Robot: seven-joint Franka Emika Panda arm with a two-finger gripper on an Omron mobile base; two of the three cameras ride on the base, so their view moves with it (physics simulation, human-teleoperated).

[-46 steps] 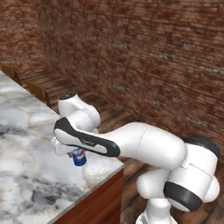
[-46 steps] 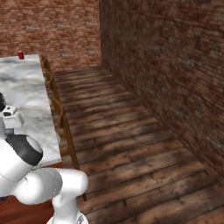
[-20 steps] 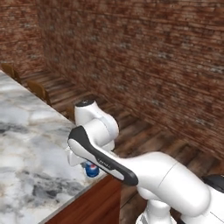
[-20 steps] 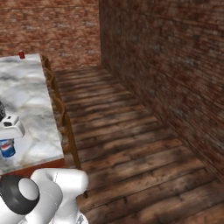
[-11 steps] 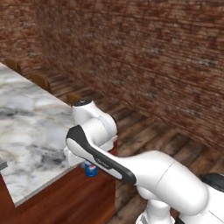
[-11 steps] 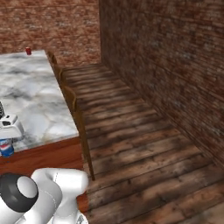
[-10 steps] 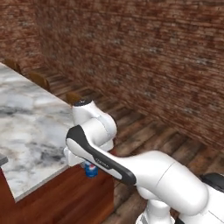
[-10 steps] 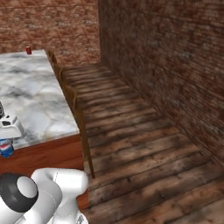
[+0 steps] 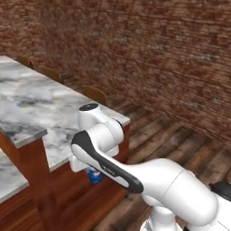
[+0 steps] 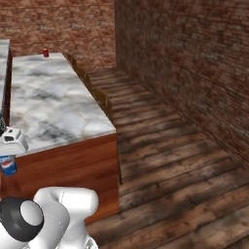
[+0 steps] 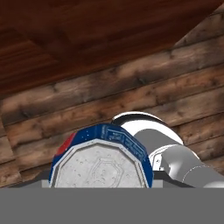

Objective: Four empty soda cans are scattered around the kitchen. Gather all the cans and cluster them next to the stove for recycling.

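Note:
A blue soda can with a white-red logo hangs upright in the air beside the counter's wooden side, with my gripper shut on it from above. From the right base, the same blue can sits under the white hand at the far left edge. Looking down from the hand, the can's silver top lies above the plank floor. A second, red soda can stands at the far end of the marble counter. The stove is out of view.
The marble-topped counter with wooden sides stretches away on the left. Wooden chair backs line its right edge. A brick wall runs along the right, with open plank floor between it and the counter.
Both base views have shifted as the base drove and turned, so the counter now lies farther to the right and off from under the hand. The blue can stays in the gripper.

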